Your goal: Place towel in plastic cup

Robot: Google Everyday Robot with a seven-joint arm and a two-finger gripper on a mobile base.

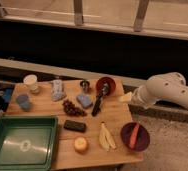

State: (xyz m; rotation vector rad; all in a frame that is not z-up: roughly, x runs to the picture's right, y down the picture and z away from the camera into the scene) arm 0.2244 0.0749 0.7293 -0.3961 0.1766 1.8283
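One wooden desk, well laden. Entries follow.

- Towel: pale blue-grey and crumpled, lying near the far edge, left of middle. Nothing is holding it.
- Plastic cup: two candidates. The white cup stands at the far left corner, near the towel. The blue cup stands by the left edge, closer to the green tray. Which one is meant cannot be told. Both appear to stand mouth up, so either could take the cloth.
- Tool: on the end of the white arm, hovering at the right edge beside the red bowl and well apart from the towel. Only a pale stub shows, so apart or together cannot be told. No load is visible, so the reach is judged not yet made.
- Green tray: near left corner, cut off below by the frame.
- Purple bowl: near right corner, holding an orange stick, probably a carrot.
- Sundries: grapes, blue sponge, banana peel.
- Dark block: mid-desk, unidentified.
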